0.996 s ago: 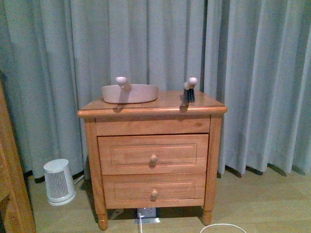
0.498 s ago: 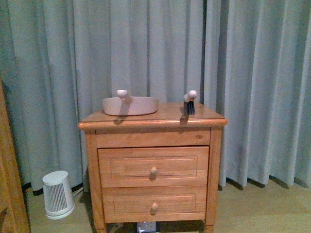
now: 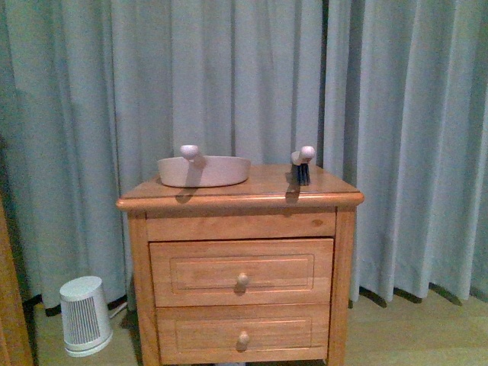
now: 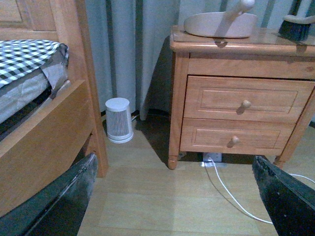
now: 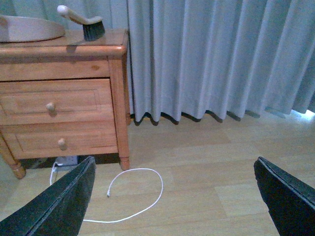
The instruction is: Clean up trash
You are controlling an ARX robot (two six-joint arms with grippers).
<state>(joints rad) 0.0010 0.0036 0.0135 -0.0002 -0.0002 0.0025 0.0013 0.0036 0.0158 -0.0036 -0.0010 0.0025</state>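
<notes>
No trash shows in any view. A pale dustpan with a knobbed handle lies on top of the wooden nightstand, and a small dark-bristled brush stands near the top's right corner. The left wrist view shows the dustpan and the brush; the right wrist view shows the brush. My left gripper is open over bare floor, well short of the nightstand. My right gripper is also open over the floor, to the nightstand's right. Neither arm appears in the front view.
A small white heater stands on the floor left of the nightstand. A wooden bed frame with checked bedding lies further left. A white cable loops on the floor from a power strip under the nightstand. Grey curtains hang behind.
The front view has shifted: the nightstand now sits lower and larger in the frame, with less floor showing. The dustpan and brush have not moved on its top.
</notes>
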